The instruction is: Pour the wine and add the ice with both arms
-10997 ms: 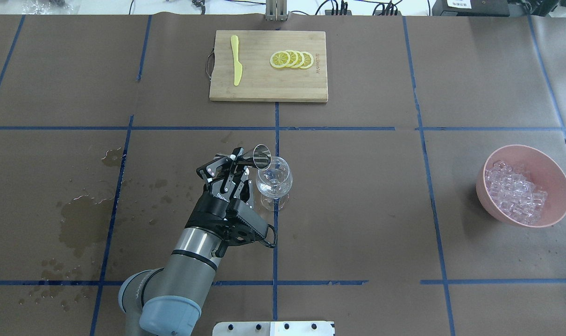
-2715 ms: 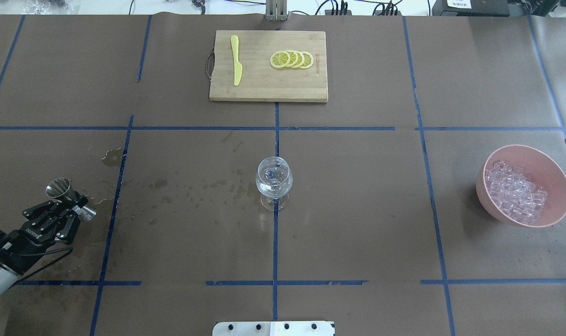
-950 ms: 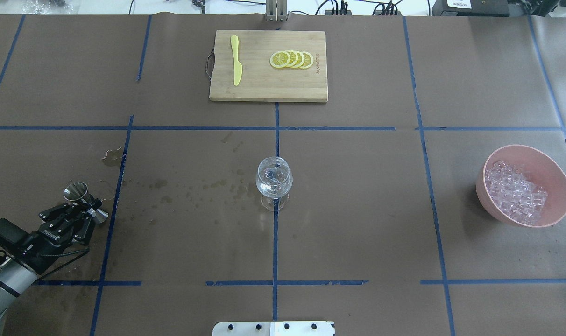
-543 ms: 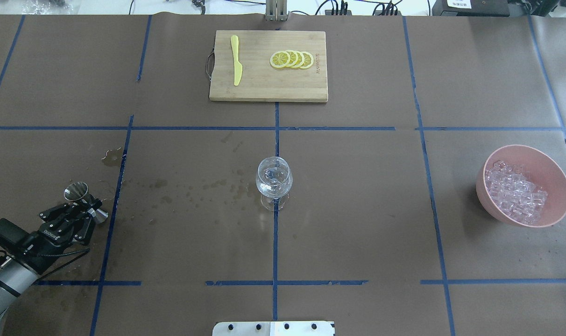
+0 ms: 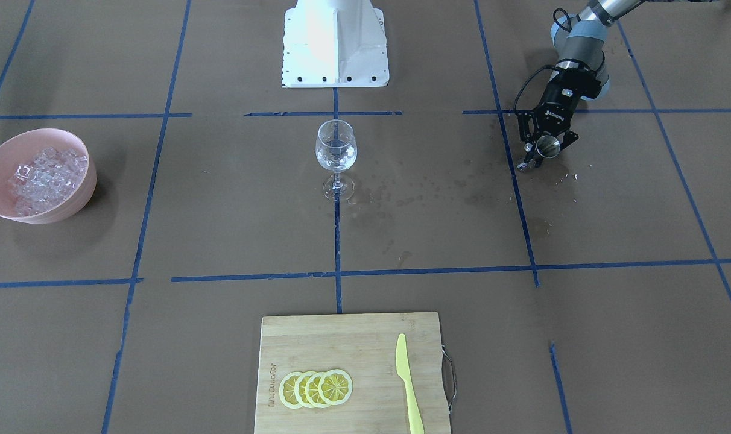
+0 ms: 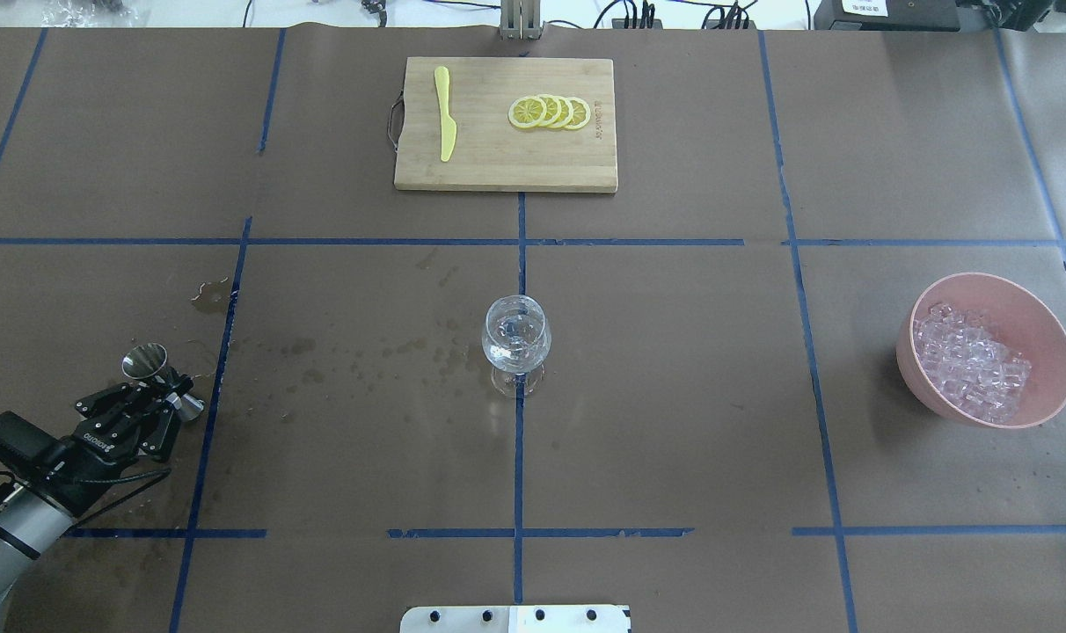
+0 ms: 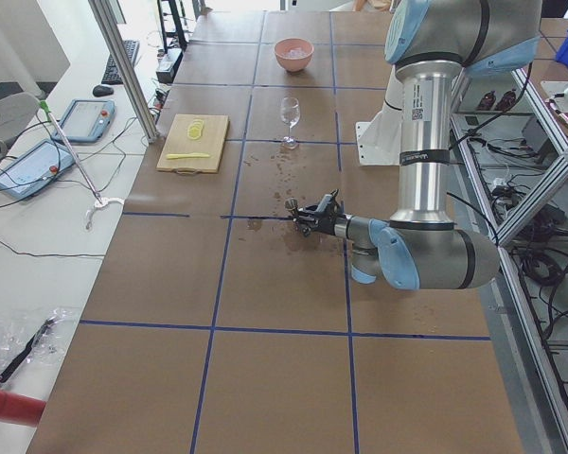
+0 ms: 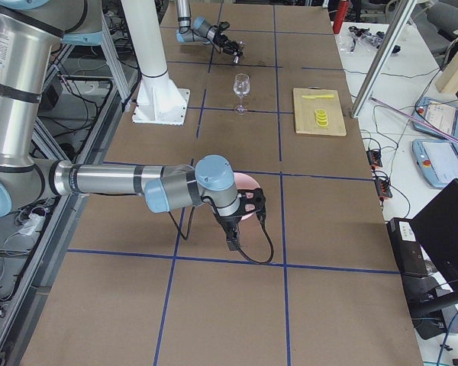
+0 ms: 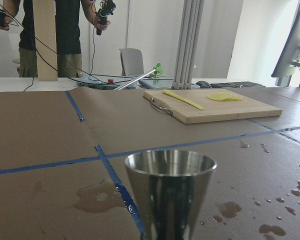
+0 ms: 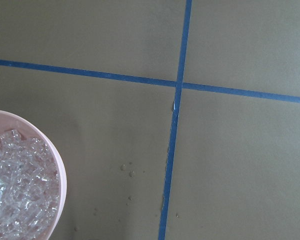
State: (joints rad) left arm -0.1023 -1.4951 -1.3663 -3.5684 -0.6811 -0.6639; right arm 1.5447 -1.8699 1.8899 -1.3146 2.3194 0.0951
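A clear wine glass [image 6: 516, 341] stands at the table's middle with a little clear wine [image 6: 515, 353] in its bowl; it also shows in the front view [image 5: 336, 150]. My left gripper [image 6: 162, 393] is at the table's left, shut on a steel jigger [image 6: 144, 360] held upright by its waist, low over the wet paper. The jigger [image 9: 170, 192] shows low in the middle of the left wrist view. Ice cubes [image 6: 968, 362] are heaped in a pink bowl [image 6: 1054, 352] at the right. My right gripper [image 8: 253, 203] shows only in the exterior right view, near the bowl; I cannot tell whether it is open.
A wooden cutting board [image 6: 498, 167] at the far middle carries lemon slices [image 6: 550, 112] and a yellow knife [image 6: 445, 114]. Wet patches [image 6: 146, 413] darken the paper at the left. The white base block [image 5: 335, 42] stands at the near edge. A person stands beyond the far edge.
The left gripper tipped the jigger at the glass, then carried it far left and turned it upright. Over the last second nothing has visibly moved.
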